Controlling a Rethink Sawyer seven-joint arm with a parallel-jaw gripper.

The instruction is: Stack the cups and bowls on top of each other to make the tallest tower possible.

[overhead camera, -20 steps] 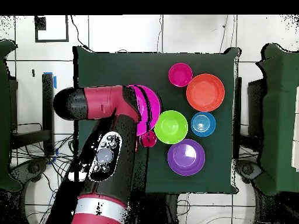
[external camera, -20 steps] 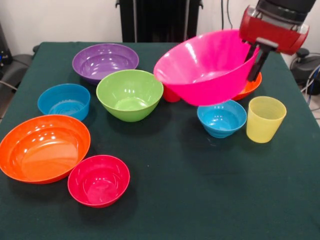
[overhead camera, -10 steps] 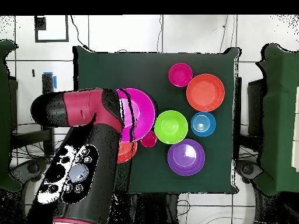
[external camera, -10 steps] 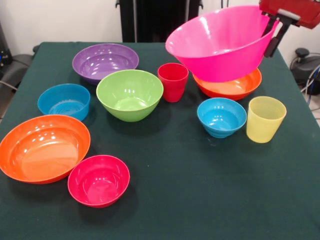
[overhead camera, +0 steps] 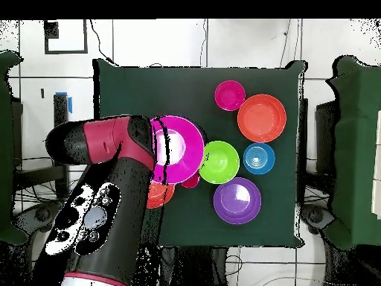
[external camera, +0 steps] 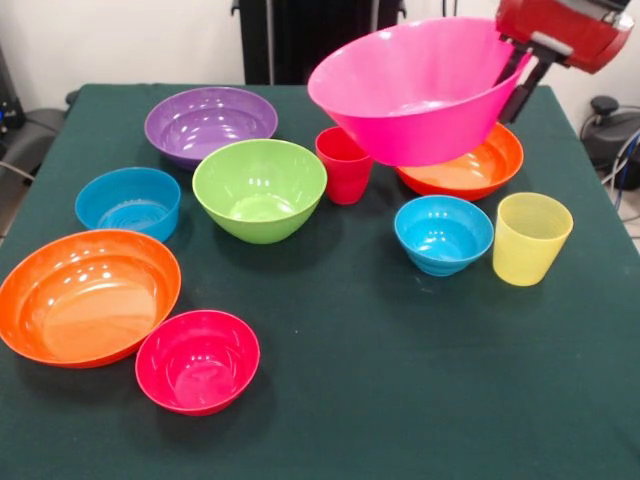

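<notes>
End effector (external camera: 522,72) clamping the raised, tilted pink bowl (external camera: 410,92) by its rim (level it, then centre above the green bowl (external camera: 259,188) before lowering)

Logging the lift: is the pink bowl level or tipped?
Tipped: the pink bowl hangs from the end effector, rim lower on the picture's left.

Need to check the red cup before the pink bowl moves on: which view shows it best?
The front view: the red cup stands upright beside the green bowl, its rim partly behind the lifted pink bowl in the pincer. Overhead, only a sliver peeks from under the pink bowl.
</notes>
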